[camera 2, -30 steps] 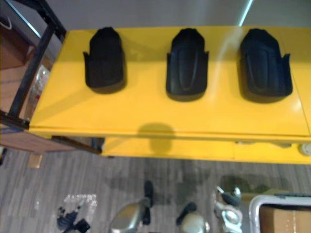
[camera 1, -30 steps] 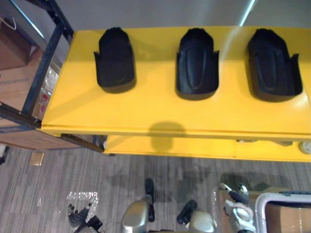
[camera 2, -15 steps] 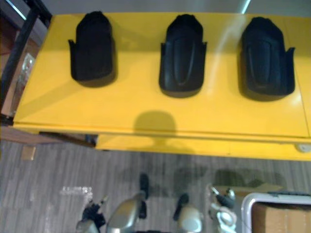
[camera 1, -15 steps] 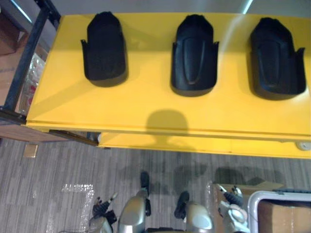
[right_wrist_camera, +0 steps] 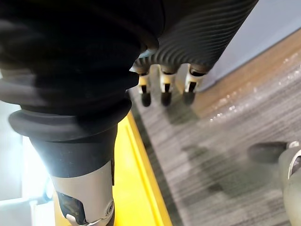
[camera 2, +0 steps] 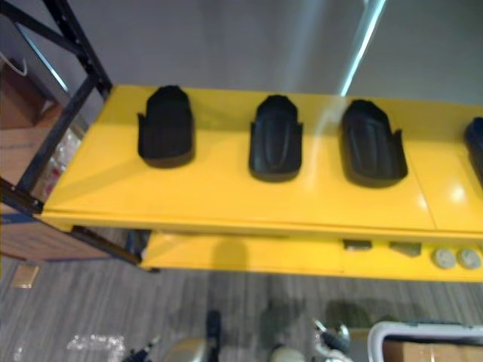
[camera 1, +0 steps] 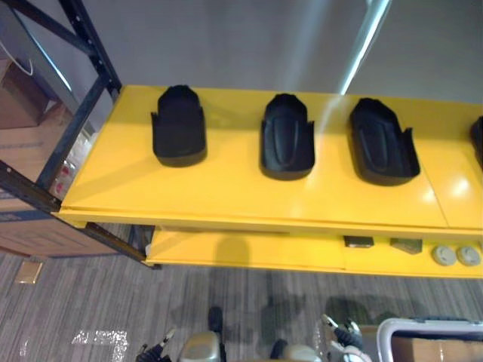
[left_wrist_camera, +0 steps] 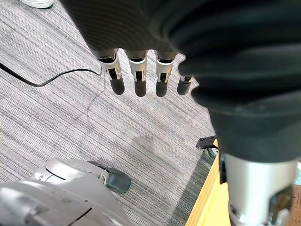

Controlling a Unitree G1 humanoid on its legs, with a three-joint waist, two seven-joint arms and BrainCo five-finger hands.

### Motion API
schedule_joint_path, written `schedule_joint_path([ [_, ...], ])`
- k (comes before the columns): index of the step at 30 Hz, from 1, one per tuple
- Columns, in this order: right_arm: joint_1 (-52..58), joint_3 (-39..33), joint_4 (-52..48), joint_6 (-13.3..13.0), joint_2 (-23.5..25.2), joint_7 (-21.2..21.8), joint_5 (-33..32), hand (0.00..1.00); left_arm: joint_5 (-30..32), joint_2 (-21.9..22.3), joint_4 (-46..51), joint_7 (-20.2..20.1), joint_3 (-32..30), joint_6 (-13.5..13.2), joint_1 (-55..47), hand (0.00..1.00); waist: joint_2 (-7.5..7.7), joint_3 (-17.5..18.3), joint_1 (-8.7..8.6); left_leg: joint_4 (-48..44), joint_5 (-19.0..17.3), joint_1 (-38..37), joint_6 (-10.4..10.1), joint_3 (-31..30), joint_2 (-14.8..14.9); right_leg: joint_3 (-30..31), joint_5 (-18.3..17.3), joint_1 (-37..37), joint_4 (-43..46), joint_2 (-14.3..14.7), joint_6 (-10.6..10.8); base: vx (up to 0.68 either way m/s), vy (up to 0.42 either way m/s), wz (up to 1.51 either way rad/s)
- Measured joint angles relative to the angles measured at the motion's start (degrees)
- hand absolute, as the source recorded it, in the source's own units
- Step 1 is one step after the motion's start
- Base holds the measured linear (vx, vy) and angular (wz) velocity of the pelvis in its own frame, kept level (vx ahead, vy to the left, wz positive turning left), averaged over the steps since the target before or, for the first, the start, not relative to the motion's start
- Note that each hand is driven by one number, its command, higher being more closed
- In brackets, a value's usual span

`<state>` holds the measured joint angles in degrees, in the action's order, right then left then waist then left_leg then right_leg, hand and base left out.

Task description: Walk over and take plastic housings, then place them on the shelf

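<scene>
The yellow top (camera 1: 226,197) runs across the middle of the eye views, carried at its left end by a black rack frame (camera 1: 78,124) that slants up into the upper left corner. Under its front edge sits a lower yellow shelf (camera 1: 249,253). Grey carpet (camera 1: 90,302) takes the bottom of the frame, with a white-rimmed bin (camera 1: 423,323) at the lower right and cardboard boxes (camera 1: 23,102) at the left edge.

The task's things, three black plastic housings, lie in a row on the yellow top: the left housing (camera 1: 179,126), the middle housing (camera 1: 287,137) and the right housing (camera 1: 381,142). A fourth housing (camera 1: 478,139) is cut off by the right edge. They lie well apart with their rounded ends toward the upper edge. That spacing seems meant to leave room for fingers on both sides of each one.

Two dark pieces (camera 1: 358,242) and two round discs (camera 1: 444,255) sit at the right of the lower shelf.

Neither hand carries anything. The left hand (left_wrist_camera: 137,70) hangs over the carpet with its fingers straight and slightly apart. The right hand (right_wrist_camera: 164,87) hangs beside a yellow edge with its fingers equally straight and slack. Both look held low for walking, not reaching.
</scene>
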<state>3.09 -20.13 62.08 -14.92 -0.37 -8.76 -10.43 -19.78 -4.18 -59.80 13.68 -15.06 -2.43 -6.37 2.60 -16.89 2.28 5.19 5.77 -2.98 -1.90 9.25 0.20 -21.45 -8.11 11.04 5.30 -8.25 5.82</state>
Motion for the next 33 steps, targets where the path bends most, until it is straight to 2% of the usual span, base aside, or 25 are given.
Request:
schedule_joint_path([
  [5, 0.17, 0.0, -0.07, 0.38, 1.07, 0.09, -2.53, 0.0, -0.1, 0.88, -0.18, 1.85, -0.09, -1.42, 0.1, 0.0, 0.11, 0.09, 0.19, 0.01, -0.16, 1.09, 0.02, 0.67, 0.18, 0.7, 0.01, -1.18, 0.23, 0.05, -0.02, 0.0, 0.0, -0.05],
  [8, 0.03, 0.05, -0.67, 1.77, 2.62, 0.06, -5.23, 0.0, -0.41, 1.14, -0.4, 4.45, -0.54, -4.0, 0.86, 0.0, 0.45, -0.07, 0.65, -0.02, -0.6, 3.08, 0.15, 1.67, 0.15, 1.08, 0.08, -3.8, 0.88, -0.34, 0.05, 0.01, 0.014, -0.09],
  [11, -2.2, -0.02, -1.18, 3.21, 2.43, -0.07, -8.18, 0.0, -0.68, 1.09, 0.24, 7.97, -0.37, -7.07, 3.53, 0.0, 1.07, -1.94, 1.43, -0.05, -0.3, 5.37, 0.55, 2.31, -0.06, 1.91, 0.33, -7.05, 2.46, -0.84, 0.31, 0.02, 0.045, -0.02],
  [13, -4.92, -0.01, -2.07, 5.1, 2.44, -0.14, -9.82, 0.0, -1.56, 1.11, 3.17, 12.1, 0.74, -12.3, 7.24, 0.0, 1.66, -4.27, 2.15, -0.07, -0.11, 6.1, 0.78, 2.25, -0.31, 2.79, 0.99, -8.17, 2.78, -0.89, 0.34, 0.04, 0.057, 0.03],
  [14, -5.33, -0.01, -2.48, 5.28, 2.42, -0.13, -9.93, 0.0, -1.75, 1.11, 4.91, 13.14, 1.07, -13.16, 8.02, 0.0, 1.7, -4.68, 2.17, -0.07, -0.1, 6.07, 0.81, 2.13, -0.49, 2.87, 0.99, -8.21, 2.98, -0.88, 0.34, 0.04, 0.045, 0.07],
  [16, -6.13, 0.0, -3.83, 6.18, 1.87, -0.17, -10.18, 0.0, -0.32, 1.0, 14.78, 19.68, 2.68, -17.37, 9.28, 0.0, 1.3, -5.19, 1.99, -0.07, -0.08, 6.08, 0.86, 1.04, -1.12, 3.25, 0.99, -8.39, 3.81, -1.4, 0.34, 0.03, 0.045, 0.15],
  [17, -6.13, -0.01, -4.16, 6.36, 1.68, -0.19, -10.17, 0.0, 0.99, 0.83, 17.39, 21.88, 2.85, -18.24, 9.33, 0.0, 1.03, -5.36, 1.73, -0.07, -0.09, 6.09, 0.87, 0.5, -1.24, 3.26, 0.98, -8.4, 4.22, -1.5, 0.33, 0.05, 0.056, 0.25],
  [19, -6.01, -0.71, -4.4, 6.93, 0.99, -0.31, -10.09, 0.0, 5.81, -0.45, 26.59, 30.75, 2.37, -20.41, 9.21, 0.0, -0.17, -5.86, 1.5, -0.07, -0.09, 6.08, 0.89, -1.06, -1.4, 3.27, 0.92, -8.4, 5.57, -1.59, 0.23, 0.05, 0.034, 0.3],
  [20, -5.93, -0.88, -4.51, 7.07, 0.89, -0.4, -10.08, 0.0, 6.98, -0.73, 28.37, 32.71, 1.89, -20.84, 9.06, 0.0, -0.46, -5.96, 1.58, -0.07, -0.09, 6.05, 0.9, -1.4, -1.4, 3.25, 0.84, -8.39, 6.0, -1.59, 0.1, 0.04, 0.003, 0.32],
  [21, -5.47, -1.17, -4.98, 7.31, 0.87, -0.68, -10.05, 0.0, 8.8, -1.5, 31.27, 36.44, 1.15, -21.28, 8.43, 0.0, -1.03, -5.85, 1.57, -0.09, -0.04, 6.06, 0.97, -2.45, -1.47, 3.1, 0.58, -8.27, 6.64, -1.59, -0.35, 0.04, -0.006, 0.3],
  [22, -5.25, -1.17, -5.04, 7.34, 0.88, -0.94, -10.06, 0.0, 9.68, -1.74, 32.64, 37.94, 0.42, -21.38, 8.03, 0.0, -1.24, -5.77, 1.57, -0.1, -0.02, 5.97, 1.0, -2.9, -1.54, 2.98, 0.42, -8.02, 6.89, -1.62, -0.61, 0.05, -0.015, 0.41],
  [24, -4.34, -1.17, -5.92, 7.42, 1.22, -1.35, -10.12, 0.0, 11.4, -1.96, 37.59, 43.53, -3.14, -23.7, 5.43, 0.0, -1.66, -5.51, 1.93, -0.14, -0.04, 4.87, 0.99, -4.11, -1.62, 2.74, -0.19, -6.6, 7.86, -1.6, -1.56, 0.06, -0.023, 0.34],
  [25, -4.04, -1.17, -6.49, 7.42, 1.31, -1.4, -10.13, 0.0, 11.23, -1.93, 38.58, 44.28, -4.05, -24.47, 4.6, 0.0, -1.78, -5.4, 2.24, -0.16, -0.09, 4.52, 1.05, -4.23, -1.6, 2.74, -0.43, -6.38, 8.32, -1.61, -1.95, 0.05, -0.031, 0.18],
  [28, -3.07, -1.23, -8.17, 7.43, 1.0, -1.48, -10.08, 0.0, 11.49, -0.39, 45.84, 46.39, -7.57, -32.47, 0.27, 0.0, -2.38, -4.53, 3.49, -0.08, -1.3, 3.22, 0.91, -4.26, -1.49, 2.75, -0.88, -4.92, 8.4, -1.79, -2.34, 0.02, -0.024, 0.05],
  [29, -3.04, -1.24, -8.07, 7.43, 0.94, -1.48, -10.03, 0.0, 12.5, 0.21, 48.47, 47.5, -8.41, -33.28, -0.6, 0.0, -2.43, -4.26, 3.7, -0.07, -1.61, 3.1, 1.09, -4.04, -1.48, 2.79, -0.96, -4.83, 8.31, -1.83, -2.22, -0.01, -0.021, -0.09],
  [30, -2.7, -1.23, -7.81, 7.43, 0.93, -1.49, -9.87, 0.0, 16.09, 0.7, 52.96, 51.01, -9.95, -34.45, -1.84, 0.0, -2.62, -3.22, 3.83, -0.07, -1.78, 3.12, 1.22, -3.71, -1.51, 2.82, -0.98, -4.79, 7.94, -1.87, -2.18, 0.0, -0.025, -0.11],
  [33, 0.06, -1.88, -7.24, 7.67, 0.89, -1.32, -9.18, 0.0, 23.35, 0.18, 64.29, 56.65, -13.33, -34.77, -1.86, 0.0, -3.41, -0.67, 3.55, -0.06, -1.86, 2.92, 0.95, -3.66, -1.87, 2.73, -0.98, -3.44, 6.44, -2.03, -2.16, 0.0, -0.009, -0.03],
])
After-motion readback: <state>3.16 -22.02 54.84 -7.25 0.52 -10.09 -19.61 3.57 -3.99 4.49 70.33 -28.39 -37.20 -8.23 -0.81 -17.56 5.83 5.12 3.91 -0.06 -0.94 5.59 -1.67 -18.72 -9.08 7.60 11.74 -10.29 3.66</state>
